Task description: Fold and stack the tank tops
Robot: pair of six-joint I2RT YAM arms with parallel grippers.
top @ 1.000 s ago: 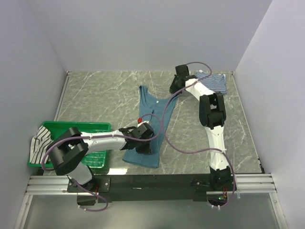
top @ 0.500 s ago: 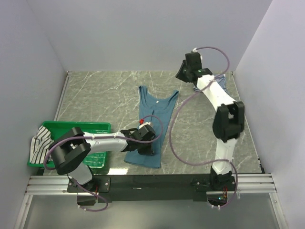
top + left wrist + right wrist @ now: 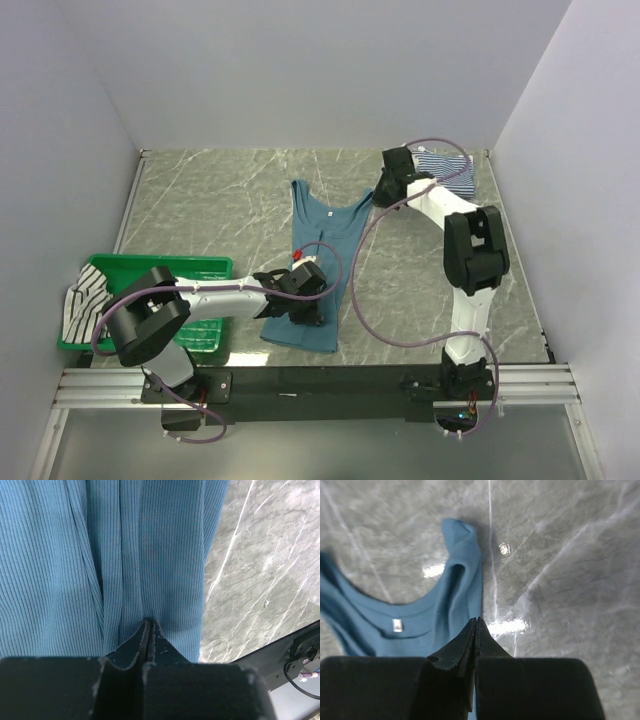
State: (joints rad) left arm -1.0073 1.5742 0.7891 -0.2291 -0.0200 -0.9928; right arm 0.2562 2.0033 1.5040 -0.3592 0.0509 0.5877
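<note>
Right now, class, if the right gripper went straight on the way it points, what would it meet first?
The right gripper, shut, points down at the shoulder strap of the teal tank top, so that cloth comes first, with the table just beneath. Depth is unclear; it may be touching.

Three tank tops [image 3: 318,235] [image 3: 447,170] [image 3: 82,295], one green basket [image 3: 160,262], two arms [image 3: 215,292] [image 3: 470,250].

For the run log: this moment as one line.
left gripper shut on teal tank top | right gripper shut at its strap, hold unclear | fine-striped top far right | broad-striped top on basket edge
</note>
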